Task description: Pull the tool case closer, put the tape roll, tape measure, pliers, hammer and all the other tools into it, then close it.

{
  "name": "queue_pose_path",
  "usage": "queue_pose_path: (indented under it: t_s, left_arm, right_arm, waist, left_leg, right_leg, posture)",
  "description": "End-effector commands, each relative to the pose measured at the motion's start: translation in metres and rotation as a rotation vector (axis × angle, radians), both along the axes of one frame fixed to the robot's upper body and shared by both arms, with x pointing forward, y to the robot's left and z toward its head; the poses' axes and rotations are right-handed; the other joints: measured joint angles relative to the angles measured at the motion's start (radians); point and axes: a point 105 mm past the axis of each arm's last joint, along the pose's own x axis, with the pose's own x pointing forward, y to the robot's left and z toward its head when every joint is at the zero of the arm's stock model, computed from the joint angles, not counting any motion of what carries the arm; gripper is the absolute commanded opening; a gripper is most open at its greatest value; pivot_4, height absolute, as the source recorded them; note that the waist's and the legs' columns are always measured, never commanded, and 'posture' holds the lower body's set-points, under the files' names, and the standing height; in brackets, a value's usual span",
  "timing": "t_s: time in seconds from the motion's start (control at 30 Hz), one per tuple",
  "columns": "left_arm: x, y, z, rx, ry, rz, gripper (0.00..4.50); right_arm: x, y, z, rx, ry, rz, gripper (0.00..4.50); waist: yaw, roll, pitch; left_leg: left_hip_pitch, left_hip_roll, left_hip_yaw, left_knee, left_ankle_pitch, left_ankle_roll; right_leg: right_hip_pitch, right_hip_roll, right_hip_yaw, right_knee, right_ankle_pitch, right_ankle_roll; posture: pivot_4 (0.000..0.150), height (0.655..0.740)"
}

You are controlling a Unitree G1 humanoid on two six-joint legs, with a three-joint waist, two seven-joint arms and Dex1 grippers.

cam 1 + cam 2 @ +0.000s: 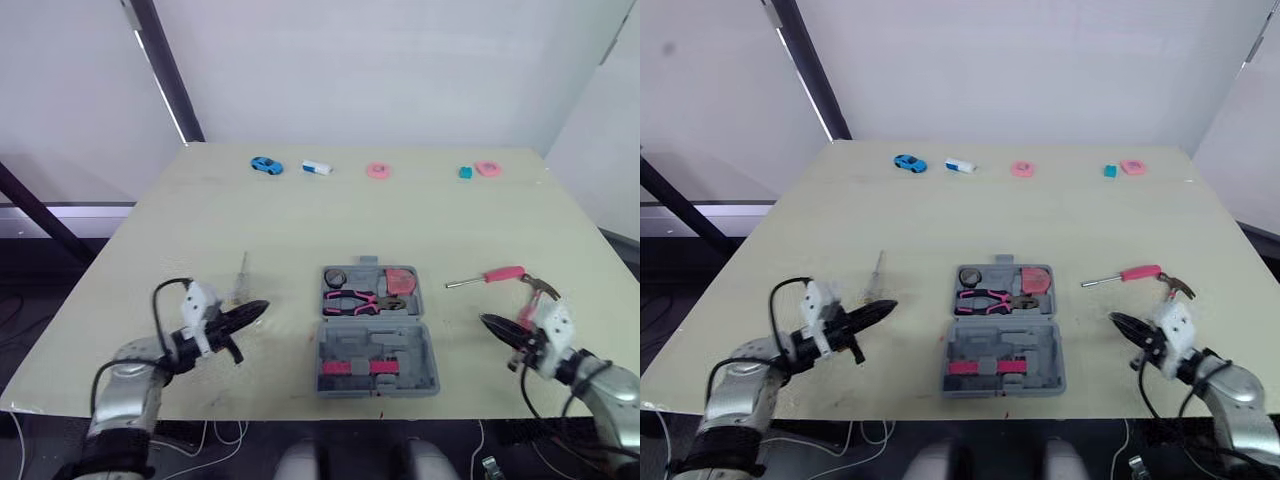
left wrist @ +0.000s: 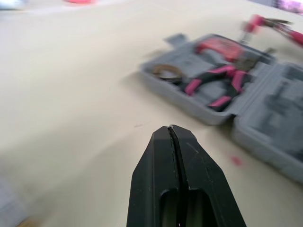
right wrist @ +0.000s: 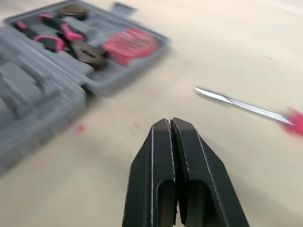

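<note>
Left gripper [image 1: 260,307]: hovering left of the tool case [image 1: 404,346], fingers pressing together on nothing.
Right gripper [image 1: 488,321]: hovering right of the case, also pinching together, empty.
Case: lying open between them.
Hammer [image 1: 540,287], screwdriver [image 1: 487,276]: lying right of the case, waiting.
Thin tool [image 1: 241,272]: lying left of it.
Pliers [image 1: 352,301], tape measure [image 1: 401,281], tape roll [image 1: 335,277]: sitting inside.
Progress: seemingly past halfway; three tools and closing are remaining.
</note>
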Motion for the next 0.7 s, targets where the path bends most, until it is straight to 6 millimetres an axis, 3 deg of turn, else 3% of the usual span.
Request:
queue_pose_path:
  t_s: [0.03,0.1,0.13,0.17,0.23,0.33,0.4,0.7]
  left_arm:
    - [-0.009,0.037,0.015,-0.017,-0.068,0.217,0.53]
    - [-0.021,0.051,0.014,-0.061,-0.065,0.311,1.43]
    - [-0.029,0.058,0.011,-0.062,-0.053,0.346,1.63]
    - [-0.036,0.063,0.007,-0.056,-0.041,0.373,1.85]
    - [-0.047,0.071,0.003,-0.051,-0.023,0.423,2.76]
    - [-0.058,0.086,-0.002,-0.043,-0.017,0.504,4.30]
    - [-0.064,0.093,-0.007,-0.030,-0.014,0.557,4.50]
    - [-0.064,0.086,-0.013,-0.041,-0.013,0.573,4.50]
  right_arm:
    - [-0.020,-0.031,0.023,0.010,-0.084,-0.112,0.00]
    - [-0.037,-0.049,0.020,0.023,-0.070,-0.188,0.50]
    - [-0.047,-0.059,0.019,0.032,-0.065,-0.235,0.56]
    - [-0.055,-0.067,0.017,0.041,-0.062,-0.274,0.97]
    - [-0.067,-0.082,0.015,0.059,-0.058,-0.342,1.79]
    - [-0.082,-0.101,0.011,0.099,-0.049,-0.439,3.38]
    - [-0.087,-0.113,0.010,0.115,-0.056,-0.497,4.42]
    - [-0.089,-0.121,0.006,0.106,-0.055,-0.506,4.47]
  waist:
    - [0.000,0.000,0.000]
    - [-0.001,0.000,0.000]
    - [-0.001,0.000,0.000]
    - [0.000,0.000,0.000]
    - [0.000,0.000,0.000]
    - [0.000,-0.001,0.001]
    - [0.000,0.000,0.001]
    - [0.000,0.001,0.000]
  left_leg:
    - [0.000,0.000,0.000,-0.001,0.000,0.000]
    - [0.000,0.001,0.000,-0.002,0.000,0.000]
    - [0.001,0.001,0.001,-0.001,0.000,0.000]
    - [0.001,0.001,0.001,-0.001,0.000,0.000]
    - [0.002,0.001,0.002,-0.001,0.000,0.000]
    - [0.001,0.001,0.002,-0.003,0.000,0.000]
    - [0.002,0.001,0.002,-0.002,0.000,0.000]
    - [0.001,0.001,0.003,-0.004,0.000,0.000]
  right_leg:
    - [0.000,0.000,0.000,-0.001,0.000,0.000]
    - [0.000,0.000,0.000,-0.001,0.000,0.000]
    - [0.000,0.000,0.000,-0.001,-0.001,-0.002]
    - [0.000,0.000,0.000,-0.001,-0.001,-0.002]
    - [0.001,-0.002,0.001,-0.001,-0.001,-0.002]
    - [0.000,-0.002,0.001,-0.003,-0.001,-0.002]
    - [-0.001,-0.003,0.001,-0.002,-0.001,-0.002]
    - [-0.002,-0.004,0.001,-0.003,-0.001,-0.003]
  posture:
    - [0.150,0.7400]
    - [0.150,0.7400]
    - [0.150,0.7400]
    - [0.150,0.7400]
    - [0.150,0.7400]
    - [0.150,0.7400]
    - [0.150,0.7400]
    - [0.150,0.7400]
